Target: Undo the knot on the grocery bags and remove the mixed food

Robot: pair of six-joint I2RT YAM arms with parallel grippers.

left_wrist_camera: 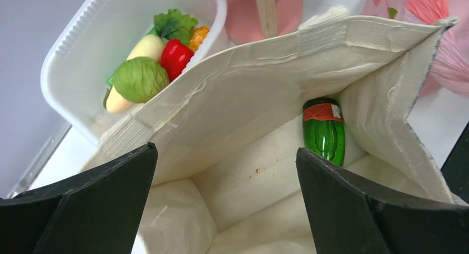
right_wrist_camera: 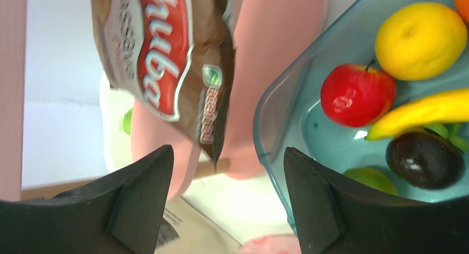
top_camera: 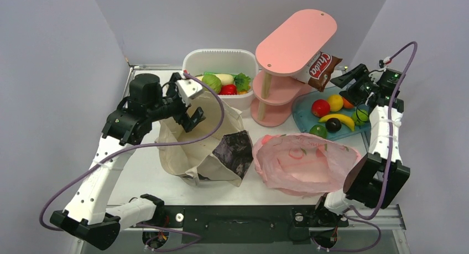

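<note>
Bottle (left_wrist_camera: 324, 133) lying at the bottom of the canvas tote (left_wrist_camera: 249, 82), so my left gripper (left_wrist_camera: 225, 151) hangs over the open mouth, jaws spread wide, ready, I reckon, to reach in. Right gripper (right_wrist_camera: 228, 154), jaws apart and empty, faces the crisp packet (right_wrist_camera: 160, 60) parked on the pink shelf (top_camera: 296, 41).

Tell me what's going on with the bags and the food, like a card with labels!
canvas tote: open, standing upright
inside it: green bottle lying at the bottom
left gripper: open, above the tote's mouth, empty
right gripper: open, facing the crisp packet, not gripping it
crisp packet: under the top tier of the pink shelf, sticking out
white tub: round green vegetable, radish, leafy green, red pepper
pink bag: slumped beside the tote
</note>
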